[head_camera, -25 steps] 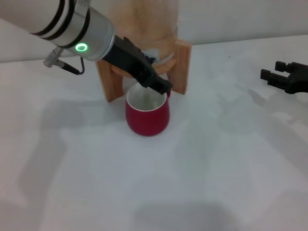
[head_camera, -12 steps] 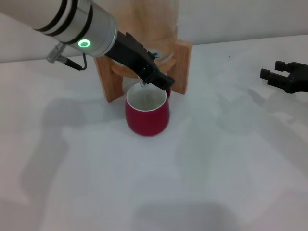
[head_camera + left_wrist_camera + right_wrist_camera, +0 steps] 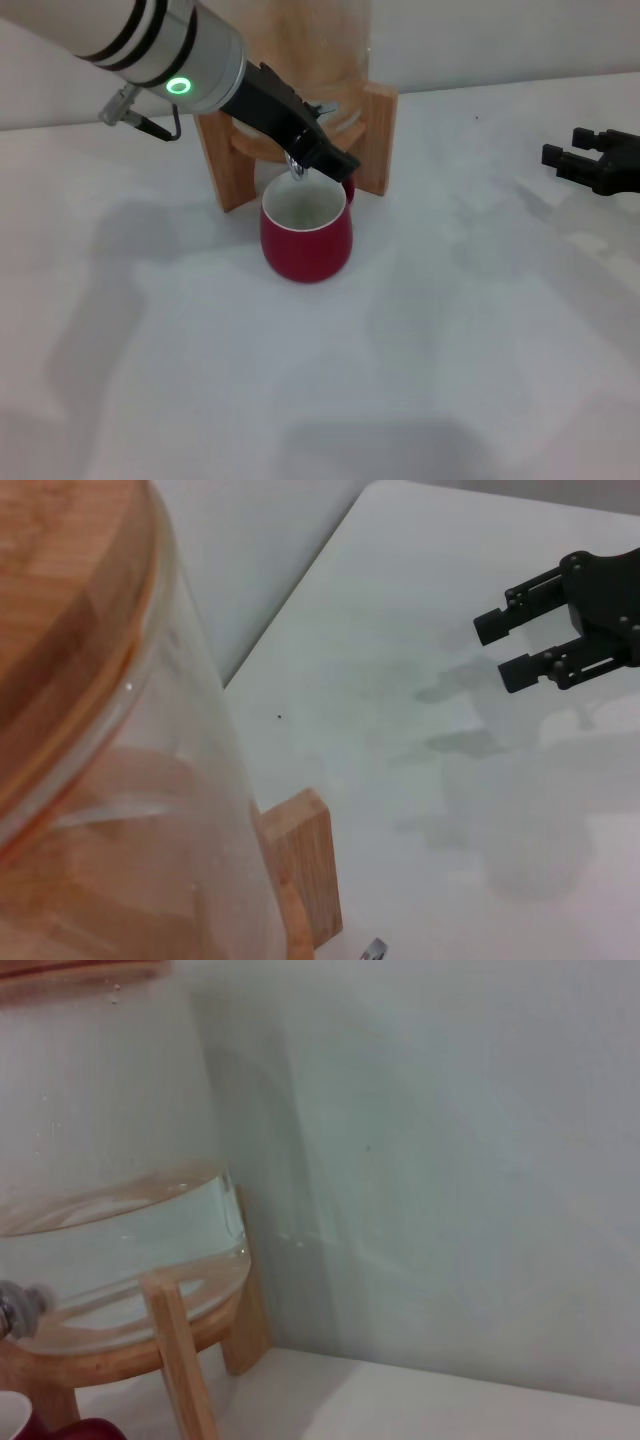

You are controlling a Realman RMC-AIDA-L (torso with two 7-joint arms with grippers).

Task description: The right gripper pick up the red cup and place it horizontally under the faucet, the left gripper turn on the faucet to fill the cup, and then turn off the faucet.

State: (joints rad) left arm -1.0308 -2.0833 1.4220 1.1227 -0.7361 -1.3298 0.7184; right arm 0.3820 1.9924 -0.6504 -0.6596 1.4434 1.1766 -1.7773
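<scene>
Now, red cup (image 3: 305, 238): upright, just in front of wooden stand (image 3: 378, 135), under faucet (image 3: 298, 168).
Left gripper (image 3: 335, 166): at faucet, above cup's rim; fingers, cannot tell.
Right gripper (image 3: 556, 162): fingers apart, well right of stand, bare table (image 3: 450, 340) between.

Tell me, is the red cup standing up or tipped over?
Standing up. The red cup sits on the table with its white opening facing upward, below the faucet.

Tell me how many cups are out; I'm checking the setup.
1: the red cup stands on the table just in front of the wooden stand, under the tap. None other shows.
</scene>
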